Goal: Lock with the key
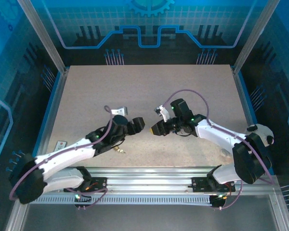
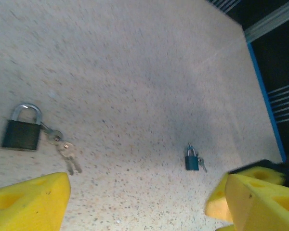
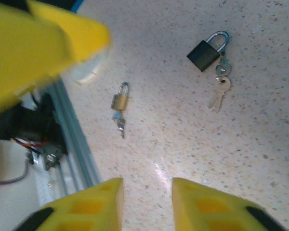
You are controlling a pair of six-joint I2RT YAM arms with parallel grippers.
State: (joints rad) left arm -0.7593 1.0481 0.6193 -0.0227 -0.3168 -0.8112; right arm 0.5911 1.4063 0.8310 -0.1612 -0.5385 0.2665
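L fingers (image 2: 29,199) apart, empty; black padlock (image 2: 21,127) w/ keys (image 2: 67,155) ahead, not between. R fingers (image 3: 202,204) slightly apart.

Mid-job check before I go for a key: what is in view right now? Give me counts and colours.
black padlock: one, black body with a silver shackle, lying on the table ahead of both pincers
keys: apparently two, silver, on a ring at the black padlock's shackle
brass padlock: one, small, gold, near the front rail, with a small key at its base
blue padlock: one, small, blue, right of the black one in the left wrist view, with a key beside it
table: one, speckled beige
front rail: one, silver aluminium, near edge
left pincer: one, yellow fingers, open, empty
right pincer: one, yellow fingers, open, empty
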